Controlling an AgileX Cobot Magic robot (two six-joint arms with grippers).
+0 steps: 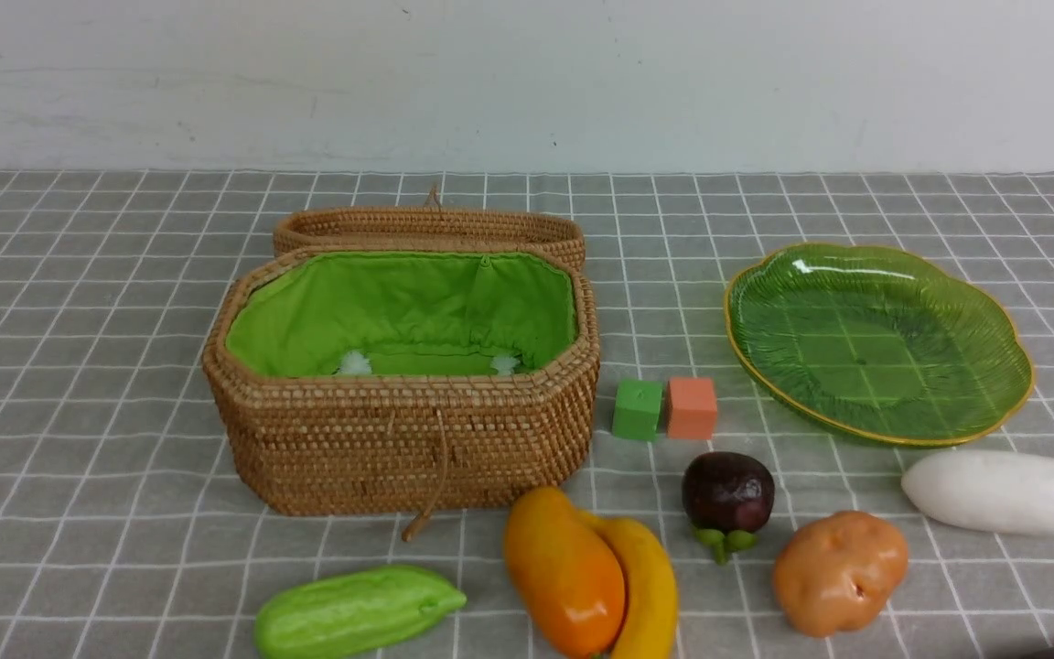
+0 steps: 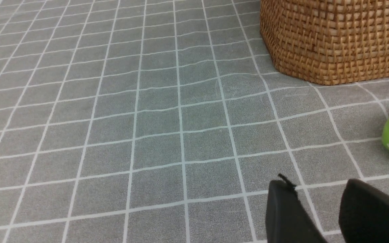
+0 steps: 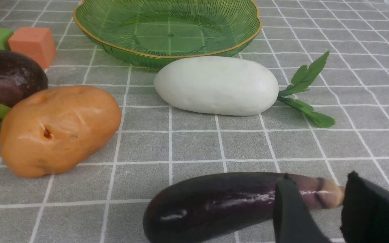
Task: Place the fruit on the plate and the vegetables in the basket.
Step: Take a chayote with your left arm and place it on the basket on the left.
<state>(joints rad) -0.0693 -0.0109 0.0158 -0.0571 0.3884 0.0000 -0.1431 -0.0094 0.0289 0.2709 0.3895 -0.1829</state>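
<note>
Rattan basket [image 1: 399, 448] open, lid [image 1: 426, 229] behind; green cube [image 1: 638, 409], orange cube [image 1: 692, 407] between it and plate [image 1: 879, 343]. Nearer: gourd [image 1: 358, 611], mango [image 1: 562, 572] touching banana [image 1: 650, 586], mangosteen [image 1: 727, 491], potato [image 1: 839, 572], radish [image 1: 998, 491]. Eggplant [image 3: 214, 202] lies just beyond right gripper [image 3: 318, 175] — jaws apart; left gripper [image 2: 316, 184] — likewise.

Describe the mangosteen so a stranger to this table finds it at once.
Start at the green glass plate on the right. Nearer the robot than its left rim and the orange cube sits the mangosteen. It is small, round, dark purple with a green calyx, between the mango and the lumpy potato.
</note>
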